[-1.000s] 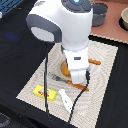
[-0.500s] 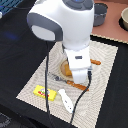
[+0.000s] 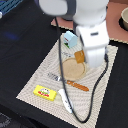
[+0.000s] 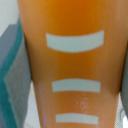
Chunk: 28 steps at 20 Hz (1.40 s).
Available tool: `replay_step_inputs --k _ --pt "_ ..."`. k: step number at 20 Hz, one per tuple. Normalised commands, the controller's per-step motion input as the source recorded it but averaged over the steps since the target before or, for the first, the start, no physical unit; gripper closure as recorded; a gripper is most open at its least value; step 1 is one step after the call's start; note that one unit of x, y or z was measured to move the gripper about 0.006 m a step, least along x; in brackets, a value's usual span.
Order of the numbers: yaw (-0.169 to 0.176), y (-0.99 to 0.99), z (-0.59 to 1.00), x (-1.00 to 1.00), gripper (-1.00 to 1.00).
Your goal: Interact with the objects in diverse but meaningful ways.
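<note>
The arm's white hand (image 3: 93, 44) hangs over the tan plate (image 3: 70, 70), and its fingers show in the wrist view. An orange rectangular block (image 3: 79, 56) is held above the plate's far rim, between the hand's fingers. The wrist view is filled by this orange block (image 4: 70, 65) with pale stripes, very close up. A pale blue carton (image 3: 70, 38) stands just behind it. Orange-handled cutlery (image 3: 77, 85) lies in front of the plate. The yellow packet (image 3: 44, 92) and the white elongated piece (image 3: 65, 100) lie near the mat's front edge.
Everything rests on a striped beige placemat (image 3: 42, 70) on a dark table. A black cable (image 3: 102, 80) loops down from the arm across the mat. A beige bowl (image 3: 124, 18) stands at the exterior view's far right. A grey-teal surface (image 4: 12, 80) flanks the block.
The arm has shifted toward the exterior view's right, uncovering the pale blue carton behind the plate. The things at the front of the mat have not moved.
</note>
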Motion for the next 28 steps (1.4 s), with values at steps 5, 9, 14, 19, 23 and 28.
replay_step_inputs --k 5,9,14,19,23,28 --pt "0.012 0.85 0.26 0.57 1.00" --pt "0.000 0.63 -0.04 0.50 1.00" --pt "-0.001 0.28 -0.29 0.42 1.00" --pt "-0.012 -0.01 -0.50 0.24 1.00" --pt "-0.016 -0.15 -0.46 0.17 1.00" --pt "0.000 -0.02 -0.35 0.01 1.00"
